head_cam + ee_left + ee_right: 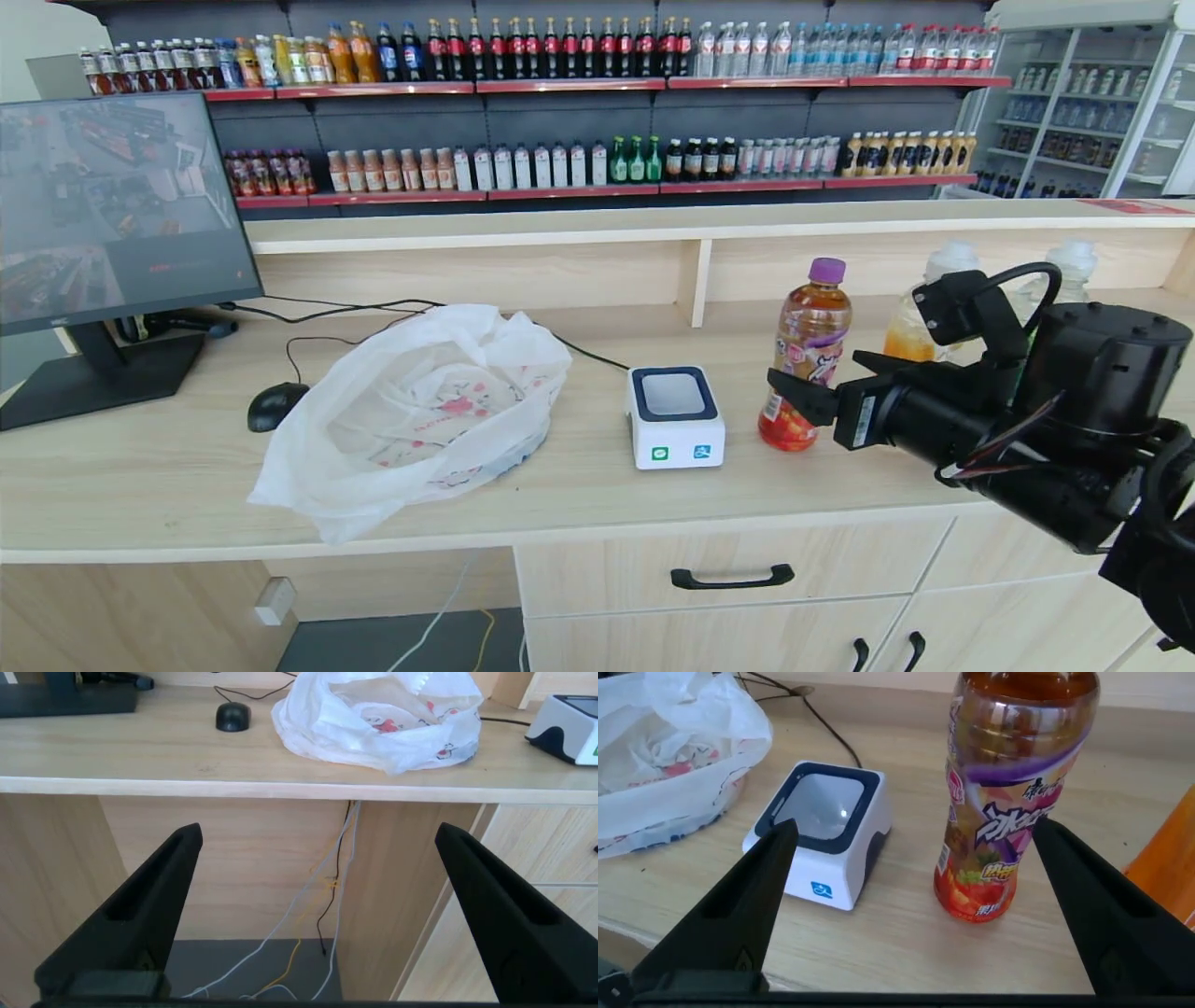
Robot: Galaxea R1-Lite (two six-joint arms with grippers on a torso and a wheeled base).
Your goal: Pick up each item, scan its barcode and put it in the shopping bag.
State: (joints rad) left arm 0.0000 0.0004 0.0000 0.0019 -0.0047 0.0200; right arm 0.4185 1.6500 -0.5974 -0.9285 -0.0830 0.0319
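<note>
From the head view, you have a clear plastic bottle of orange-red drink with a purple cap (808, 327) standing upright on the pale wooden table (140, 485), just beside the white box scanner with a dark-rimmed window (674, 415). The white thin plastic shopping bag with red print (420, 411) lies slumped to the scanner's left, and a black computer mouse (275, 404) sits beyond it. Your right tool (820, 381) is level with the bottle's lower half and comes at it from the robot's right.

From the left wrist view, your left tool (318, 835) is spread wide and holds nothing. It is in front of the table's front edge, facing the shopping bag (383, 719), well apart from the bottle.

From the right wrist view, the right tool (915, 833) is also spread and empty. The bottle (1008, 793) stands straight ahead, just beyond the fingertips and not yet between them. Its long axis is vertical, so the fingers would meet the label from either side. The right arm is clearly the nearer one, so I judge you should take the grasp with it.
</note>
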